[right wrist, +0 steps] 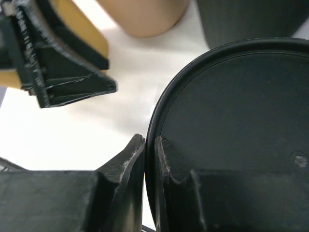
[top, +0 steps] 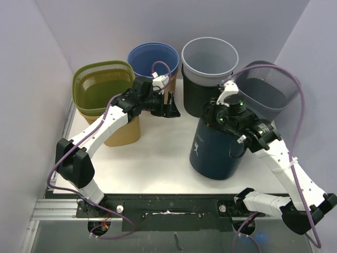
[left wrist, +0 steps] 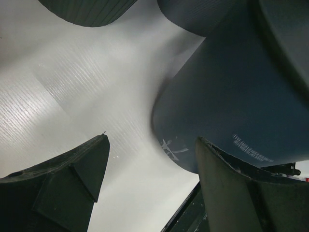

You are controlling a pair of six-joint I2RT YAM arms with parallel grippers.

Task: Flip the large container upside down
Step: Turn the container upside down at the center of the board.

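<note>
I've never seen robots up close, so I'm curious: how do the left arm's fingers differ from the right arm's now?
The left fingers are spread wide; the right fingers are pinched shut. The left fingers hold nothing; the right fingers clamp the rim of the dark blue container. The left fingers hang beside it; the right fingers sit on top. Both pairs are black.

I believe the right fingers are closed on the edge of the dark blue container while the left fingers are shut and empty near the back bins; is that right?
Not quite. The left fingers are wide open, not shut, as the left wrist view shows; they do hold nothing. The rest stands: the right fingers are closed on the edge of the dark blue container.
</note>
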